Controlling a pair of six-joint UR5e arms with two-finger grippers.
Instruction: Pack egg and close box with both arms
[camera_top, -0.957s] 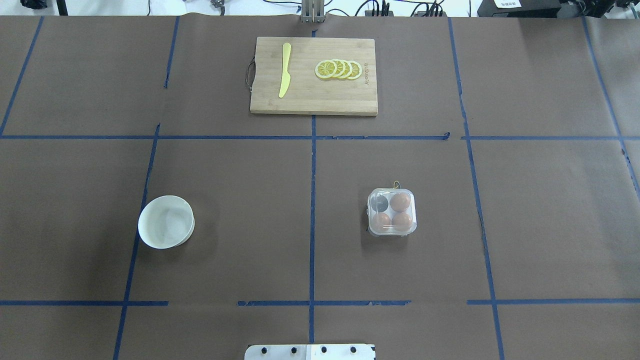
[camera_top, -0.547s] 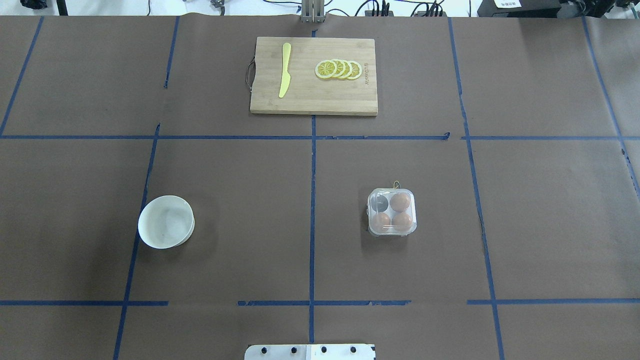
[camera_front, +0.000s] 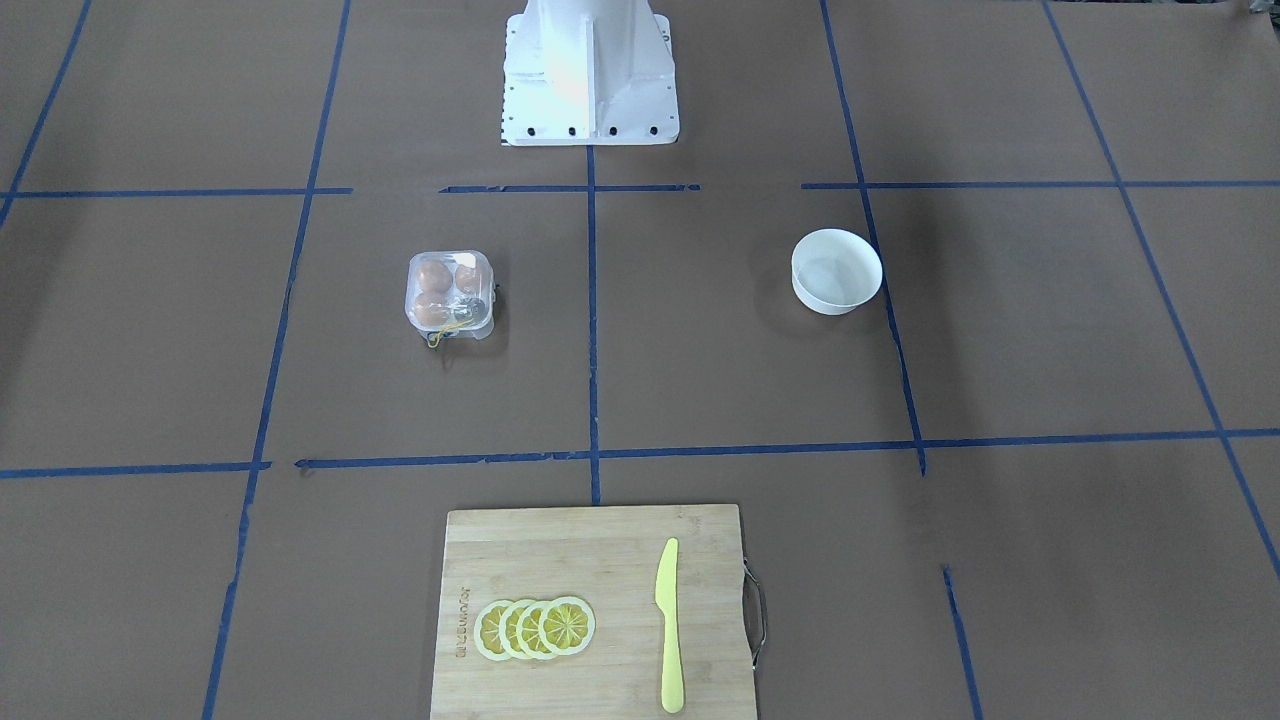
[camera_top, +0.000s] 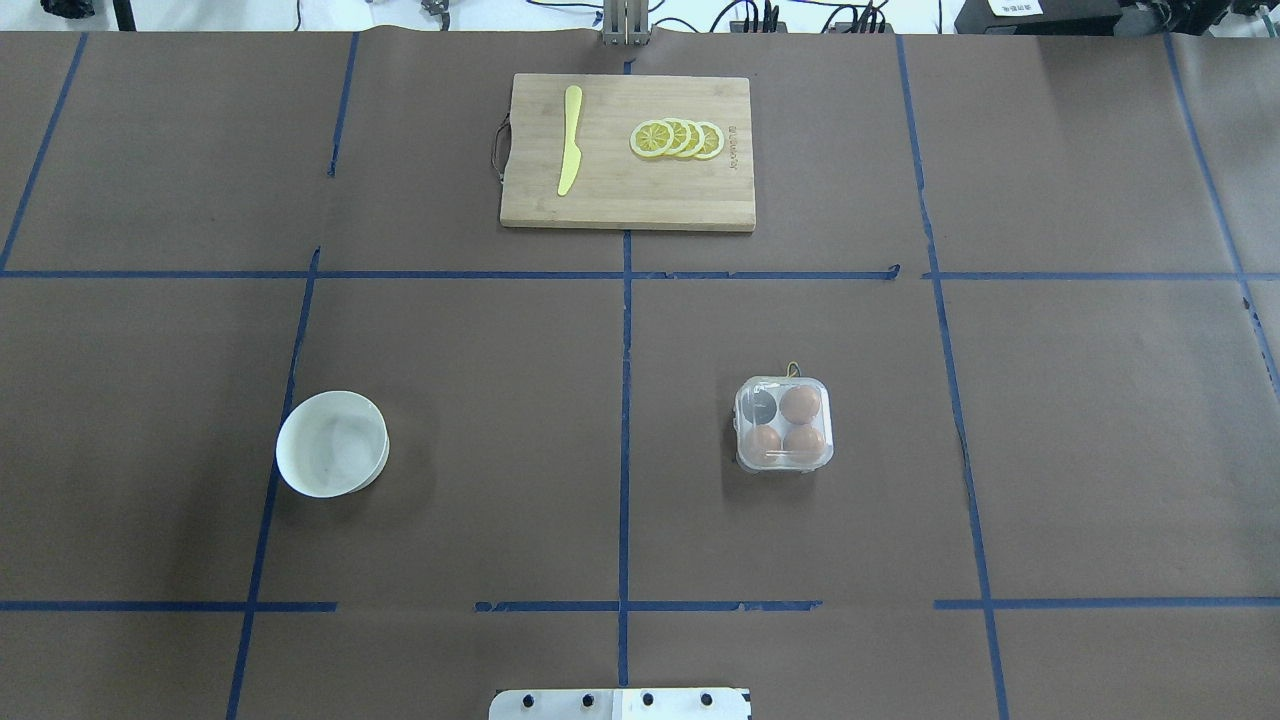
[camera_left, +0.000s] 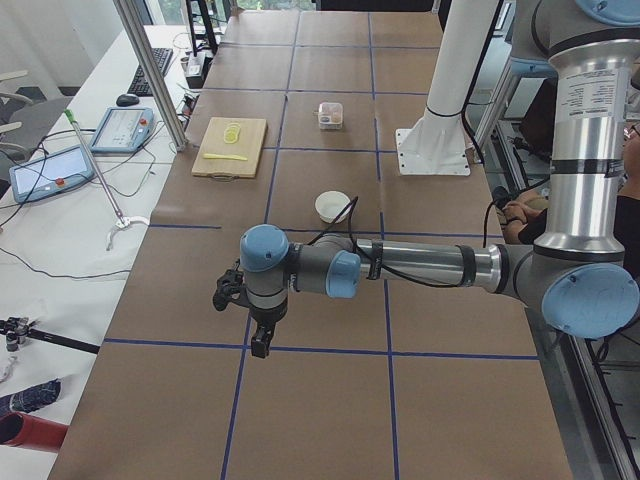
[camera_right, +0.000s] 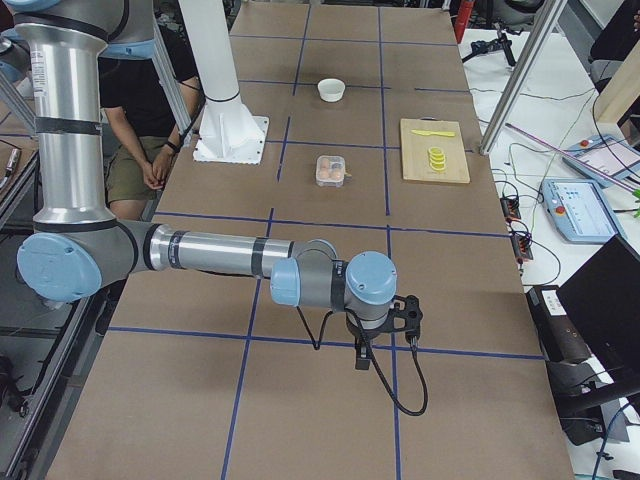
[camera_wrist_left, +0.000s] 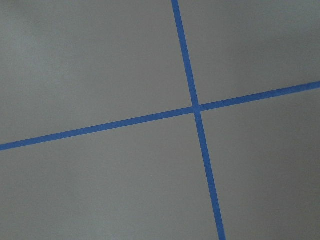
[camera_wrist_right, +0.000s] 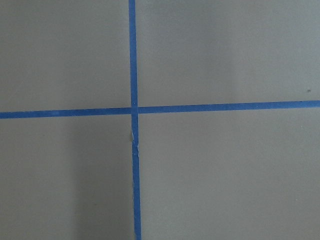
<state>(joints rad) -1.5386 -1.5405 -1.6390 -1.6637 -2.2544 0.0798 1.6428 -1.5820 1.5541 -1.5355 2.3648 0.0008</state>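
Note:
The clear box (camera_top: 784, 424) stands on the table right of centre, with its lid lying over the cells. Three orange-brown eggs sit in it, one at the far right cell (camera_top: 800, 403), and the far left cell is empty. It also shows in the front-facing view (camera_front: 450, 292) with its yellow loop (camera_front: 440, 335). Neither arm is in the overhead or front-facing view. My left gripper (camera_left: 228, 292) hangs over the table's left end. My right gripper (camera_right: 405, 315) hangs over the right end. Both are far from the box, and I cannot tell whether they are open or shut.
An empty white bowl (camera_top: 332, 457) stands left of centre. A wooden cutting board (camera_top: 620, 205) at the far middle carries a yellow knife (camera_top: 570, 140) and lemon slices (camera_top: 678, 138). Both wrist views show only brown table cover with blue tape lines (camera_wrist_left: 195, 107).

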